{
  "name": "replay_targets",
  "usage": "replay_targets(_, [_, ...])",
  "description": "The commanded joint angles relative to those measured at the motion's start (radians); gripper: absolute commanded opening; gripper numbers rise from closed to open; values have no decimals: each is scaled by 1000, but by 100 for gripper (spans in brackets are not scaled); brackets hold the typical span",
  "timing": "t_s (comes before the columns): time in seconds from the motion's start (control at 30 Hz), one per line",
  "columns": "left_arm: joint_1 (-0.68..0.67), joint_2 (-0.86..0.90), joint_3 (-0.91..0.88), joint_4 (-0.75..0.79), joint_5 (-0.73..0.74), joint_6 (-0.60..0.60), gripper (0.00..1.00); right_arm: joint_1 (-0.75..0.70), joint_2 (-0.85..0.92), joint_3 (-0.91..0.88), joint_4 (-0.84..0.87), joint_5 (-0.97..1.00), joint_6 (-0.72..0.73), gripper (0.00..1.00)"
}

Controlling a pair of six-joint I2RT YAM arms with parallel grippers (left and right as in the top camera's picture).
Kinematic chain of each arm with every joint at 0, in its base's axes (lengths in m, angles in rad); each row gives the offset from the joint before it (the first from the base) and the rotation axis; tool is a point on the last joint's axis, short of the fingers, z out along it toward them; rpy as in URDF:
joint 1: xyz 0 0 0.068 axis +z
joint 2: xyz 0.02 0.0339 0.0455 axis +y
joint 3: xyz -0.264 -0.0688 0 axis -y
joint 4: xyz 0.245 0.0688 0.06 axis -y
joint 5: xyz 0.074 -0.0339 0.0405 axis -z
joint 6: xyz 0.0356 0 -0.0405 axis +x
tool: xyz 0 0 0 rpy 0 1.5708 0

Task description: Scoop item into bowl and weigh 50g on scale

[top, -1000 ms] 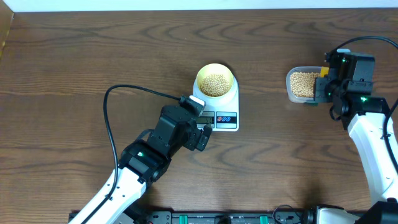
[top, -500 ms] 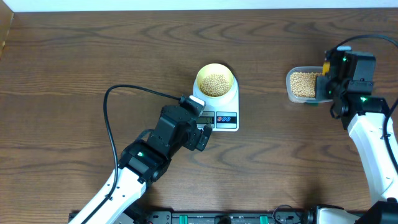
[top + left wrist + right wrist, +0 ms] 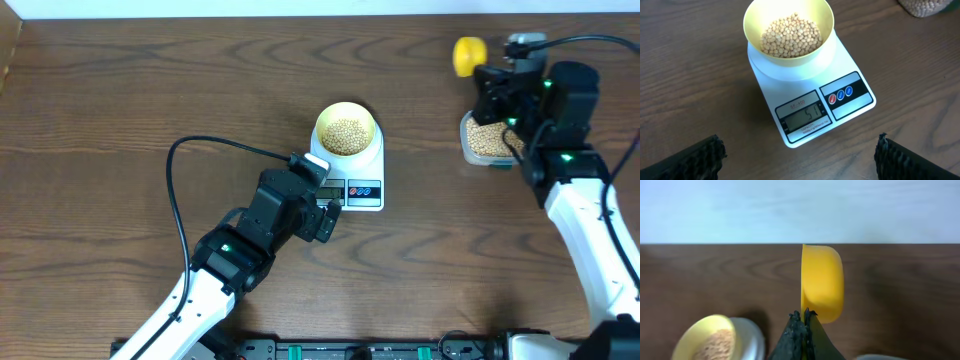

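Note:
The pale-yellow bowl (image 3: 319,128) (image 3: 824,19) stands on the white scale (image 3: 366,190) (image 3: 852,97), holding tan beans (image 3: 346,136) (image 3: 791,36). The display (image 3: 805,117) reads 51. My left gripper (image 3: 327,218) (image 3: 799,146) hovers just in front of the scale, open and empty. My right gripper (image 3: 492,80) (image 3: 803,314) is raised behind the clear tub (image 3: 464,136), shut on the handle of a yellow measuring spoon (image 3: 467,55) (image 3: 822,282). The spoon's head is turned on its side and no beans show in it.
The tub holds more beans (image 3: 488,136), and its corner shows in the left wrist view (image 3: 925,6). A black cable (image 3: 200,143) loops over the table left of the scale. The right wrist view shows the bowl (image 3: 710,339) low at the left.
My right gripper has lifted the yellow spoon out of the tub and swung it back and to the left. The left arm, bowl and scale have not moved.

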Motion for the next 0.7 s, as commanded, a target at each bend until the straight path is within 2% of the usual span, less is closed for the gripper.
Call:
replay_targets(0.0, [4,2,2,2,-11,-16,98,54,67,1,22,-41,35,1])
replay_targets(0.37, [4,2,2,2,-11,-16,98,213,267,1,321,-55,92,1])
replay_targets(0.67, [4,2,2,2,-11,-16,98,291,335,1,354,-85,91,1])
